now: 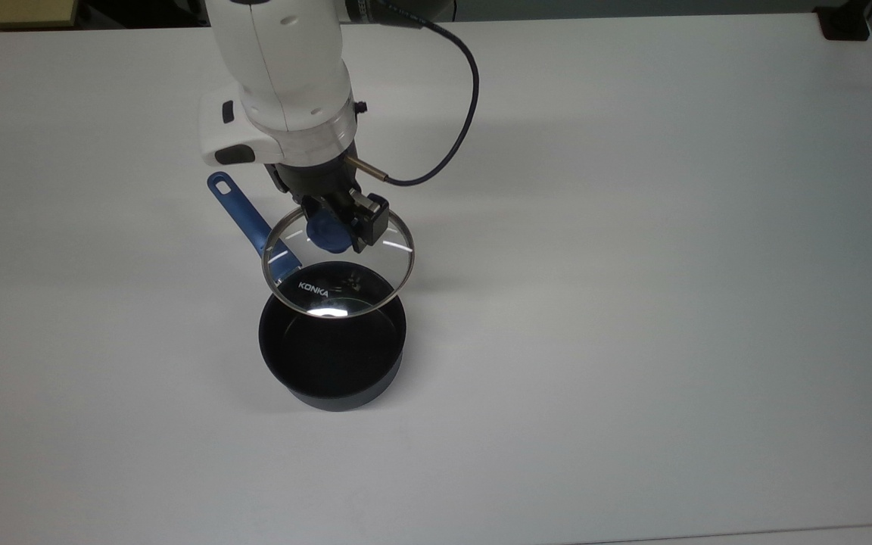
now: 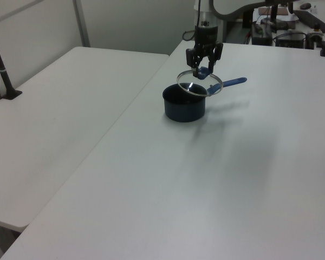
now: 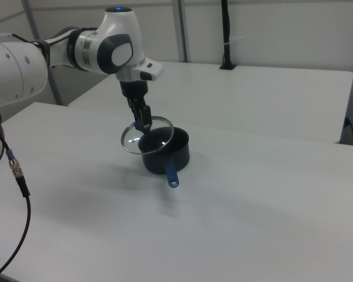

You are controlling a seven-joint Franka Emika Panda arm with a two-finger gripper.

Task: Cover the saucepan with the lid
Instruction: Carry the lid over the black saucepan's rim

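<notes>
Top view – clear lid (image 1: 345,284), blue knob, "KONKA"

Bare table (image 1: 633,303) lies open all round the saucepan (image 1: 330,363), whose mouth seems partly overhung by the lid (image 1: 337,261).

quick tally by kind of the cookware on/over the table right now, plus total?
Saucepan: 1, black with a blue handle, standing on the white table.
Lid: 1, clear glass, held above the saucepan by its blue knob in the gripper.
Total: 2
</notes>
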